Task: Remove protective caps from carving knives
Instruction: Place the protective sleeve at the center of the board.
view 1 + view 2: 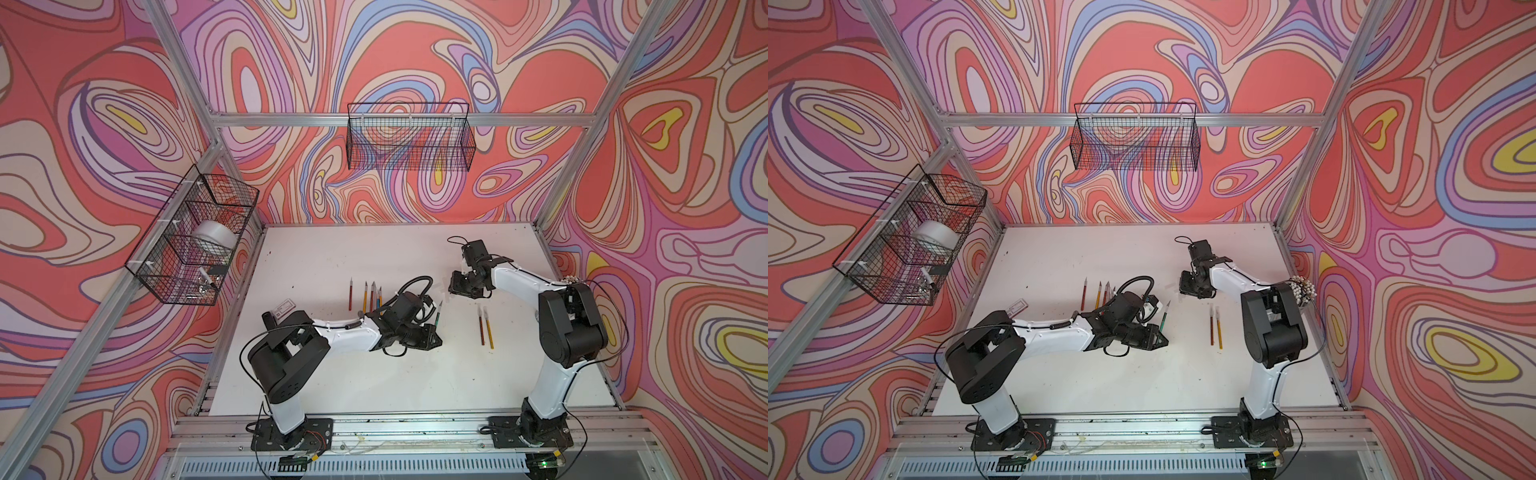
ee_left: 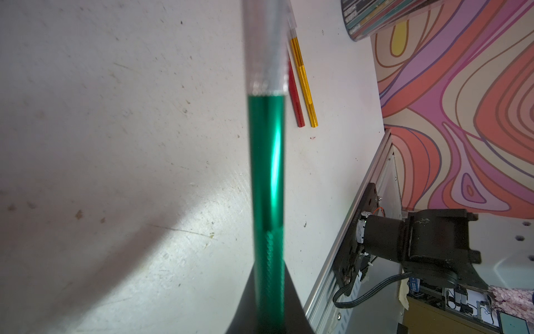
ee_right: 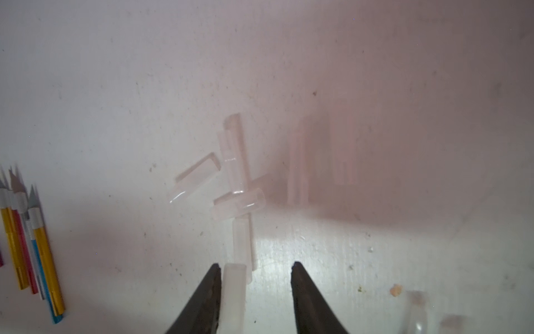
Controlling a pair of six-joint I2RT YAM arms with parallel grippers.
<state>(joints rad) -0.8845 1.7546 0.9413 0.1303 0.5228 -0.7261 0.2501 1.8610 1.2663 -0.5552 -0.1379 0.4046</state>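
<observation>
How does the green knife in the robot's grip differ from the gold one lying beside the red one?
The green knife is held in the left gripper, above the table; the gold knife lies flat on it beside a red knife. The gold knife wears a clear cap on its tip; the green knife's tip is too blurred to judge. Both are thin, shiny, pencil-like sticks.

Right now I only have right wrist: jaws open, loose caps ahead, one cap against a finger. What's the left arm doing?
Observer: Left gripper is shut on a green knife.
Operator: Other knives outside my view?
Observer: A red knife and a gold knife lie side by side between the arms, caps seemingly on.
Operator: Anything near my elbow?
Observer: A bundle of white-tipped sticks, close on its outer side.
</observation>
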